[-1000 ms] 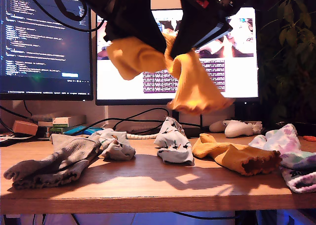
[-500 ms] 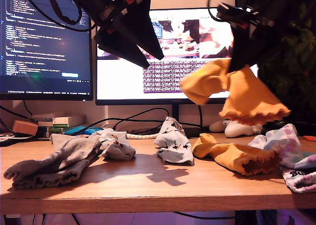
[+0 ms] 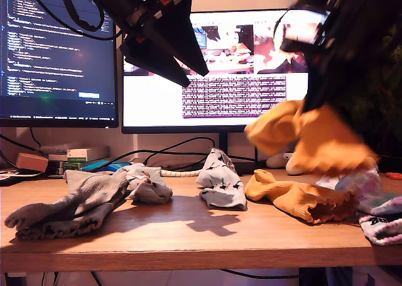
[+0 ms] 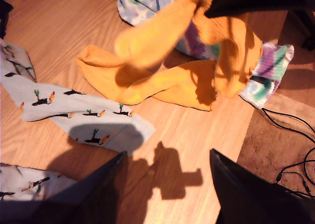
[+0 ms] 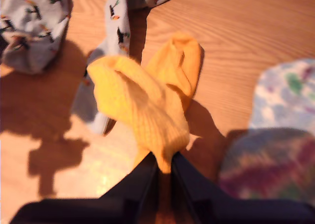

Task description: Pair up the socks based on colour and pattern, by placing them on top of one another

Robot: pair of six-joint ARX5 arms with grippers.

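My second gripper (image 5: 165, 167) has its jaws pinched tight on a yellow sock (image 3: 314, 138), and since half a second ago it has carried that sock lower, so the sock now hangs blurred just above the other yellow sock (image 3: 295, 197) lying on the table (image 3: 188, 232) toward the exterior view's right; a second ago the held sock was still up in front of the middle monitor (image 3: 239, 72). My first gripper (image 4: 165, 179) hangs high at the exterior view's upper left with its jaws spread wide and nothing between them, in the same place as half a second ago. On the table nothing has shifted: the grey sock (image 3: 69, 207) lies at the exterior view's left, a pale sock with small printed birds (image 3: 147, 185) just beside it, a second printed sock (image 3: 221, 180) near the middle, and the blotched fuzzy socks (image 3: 377, 204) at the exterior view's right, next to the lying yellow sock.
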